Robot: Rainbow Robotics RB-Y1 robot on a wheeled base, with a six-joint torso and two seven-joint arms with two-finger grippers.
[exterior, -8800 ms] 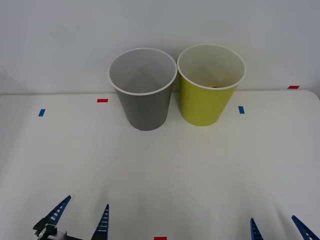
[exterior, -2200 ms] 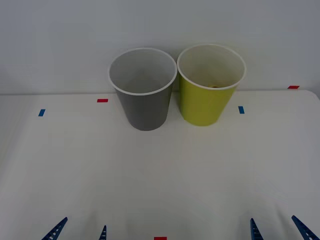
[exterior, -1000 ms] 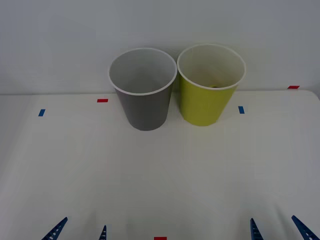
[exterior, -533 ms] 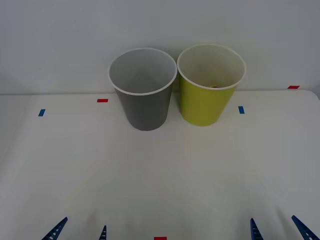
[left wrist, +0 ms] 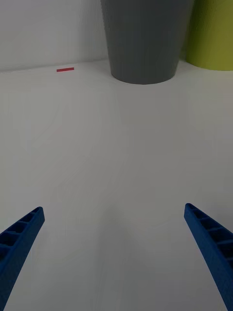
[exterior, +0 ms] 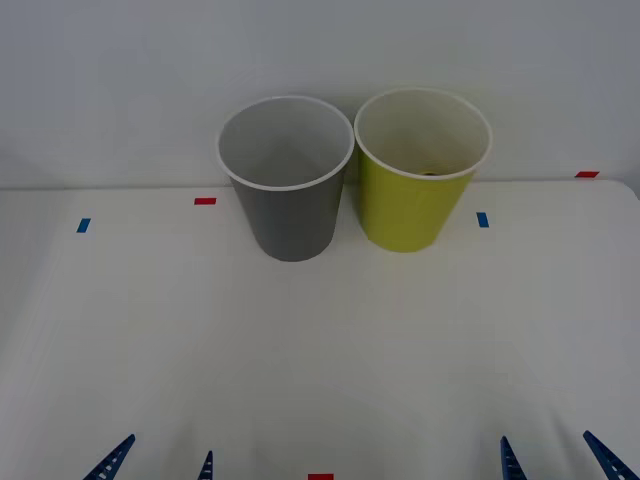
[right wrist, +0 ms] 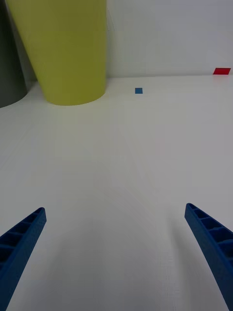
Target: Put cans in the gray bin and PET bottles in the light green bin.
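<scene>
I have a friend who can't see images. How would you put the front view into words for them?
Two tall round bins stand side by side at the far edge of a white table: the gray bin on the left, the light green bin on the right. At the near edge, the left gripper and right gripper rest with their blue fingers open.

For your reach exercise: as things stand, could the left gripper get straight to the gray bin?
Probably yes. The left gripper, open at the table's near edge, faces the gray bin across bare tabletop, though whether the arm stretches that far is unsure.
</scene>
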